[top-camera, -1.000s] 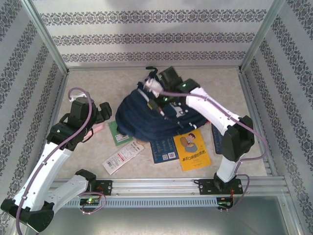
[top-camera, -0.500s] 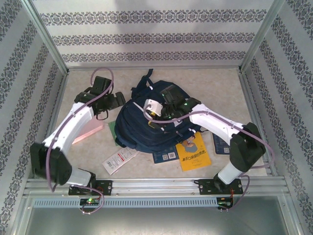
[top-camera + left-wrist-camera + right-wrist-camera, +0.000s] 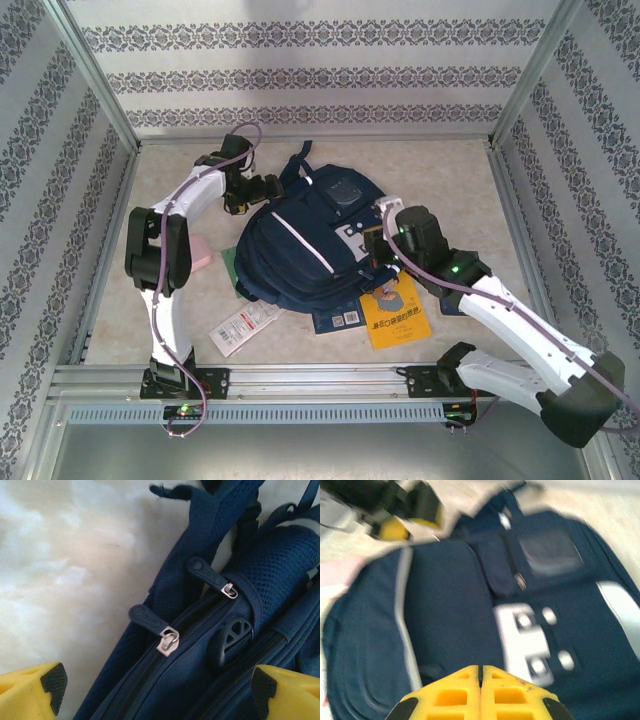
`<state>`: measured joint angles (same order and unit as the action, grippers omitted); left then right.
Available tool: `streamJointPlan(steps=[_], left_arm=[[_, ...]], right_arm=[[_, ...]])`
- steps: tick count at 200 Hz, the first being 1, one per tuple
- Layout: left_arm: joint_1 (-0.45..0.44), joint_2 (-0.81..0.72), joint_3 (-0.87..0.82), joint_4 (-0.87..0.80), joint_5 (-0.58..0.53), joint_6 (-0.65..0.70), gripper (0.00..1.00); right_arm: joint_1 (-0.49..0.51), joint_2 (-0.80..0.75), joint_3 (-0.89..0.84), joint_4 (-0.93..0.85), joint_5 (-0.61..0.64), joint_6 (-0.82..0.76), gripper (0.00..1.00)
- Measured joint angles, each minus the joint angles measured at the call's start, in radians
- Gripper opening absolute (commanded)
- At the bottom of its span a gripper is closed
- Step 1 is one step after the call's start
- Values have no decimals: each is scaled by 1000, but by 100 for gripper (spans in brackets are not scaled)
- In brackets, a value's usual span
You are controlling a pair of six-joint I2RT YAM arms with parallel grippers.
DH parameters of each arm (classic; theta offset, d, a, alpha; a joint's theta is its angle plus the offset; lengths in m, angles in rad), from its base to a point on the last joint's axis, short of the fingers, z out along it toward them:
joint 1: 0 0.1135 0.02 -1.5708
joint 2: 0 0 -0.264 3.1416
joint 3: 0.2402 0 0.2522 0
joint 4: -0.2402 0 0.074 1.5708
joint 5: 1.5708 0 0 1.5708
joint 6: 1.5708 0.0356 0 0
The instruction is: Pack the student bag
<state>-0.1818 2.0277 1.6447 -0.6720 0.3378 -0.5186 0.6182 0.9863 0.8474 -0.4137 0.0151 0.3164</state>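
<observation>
While the bag [image 3: 300,250] lies flat in the middle of the table [image 3: 450,170], white stripe up and straps toward the far wall, the left gripper [image 3: 262,190] sits at its far left corner with jaws spread wide and nothing between them. Seen from the left wrist, one yellow finger [image 3: 35,692] is over bare table and the other over navy fabric, and the bag's edge runs up between them. Two zipper pulls [image 3: 150,617] and a round buckle [image 3: 232,637] lie just ahead of the tips; whether either finger touches the fabric cannot be told. The right gripper [image 3: 378,248] is at the bag's near right side, beside the grey-white patch [image 3: 530,645], its fingers pressed together and gripping nothing. Its wrist view is blurred. A yellow book [image 3: 395,315] and a blue book [image 3: 335,315] stick out from under the bag's near edge, and a white packet [image 3: 245,322] lies to their left.
</observation>
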Motion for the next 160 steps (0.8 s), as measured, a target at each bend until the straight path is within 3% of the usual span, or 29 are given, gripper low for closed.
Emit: streamJointPlan(steps=[36,64,115,160], left_arm=[[0,72,37,2,116,12,91],[0,95,40,3,161,14,91],[-2,96,40,4,196,14,90],[-13,88,-2,47,200,5,86]], right_arm=[[-6,42,-96,-162,-6,216,0],[-5,169,-131,-199,-43,305,0],[-21,327,-141,-135,-84,364,0],[-142,507,-55,-82,-154,357,9]])
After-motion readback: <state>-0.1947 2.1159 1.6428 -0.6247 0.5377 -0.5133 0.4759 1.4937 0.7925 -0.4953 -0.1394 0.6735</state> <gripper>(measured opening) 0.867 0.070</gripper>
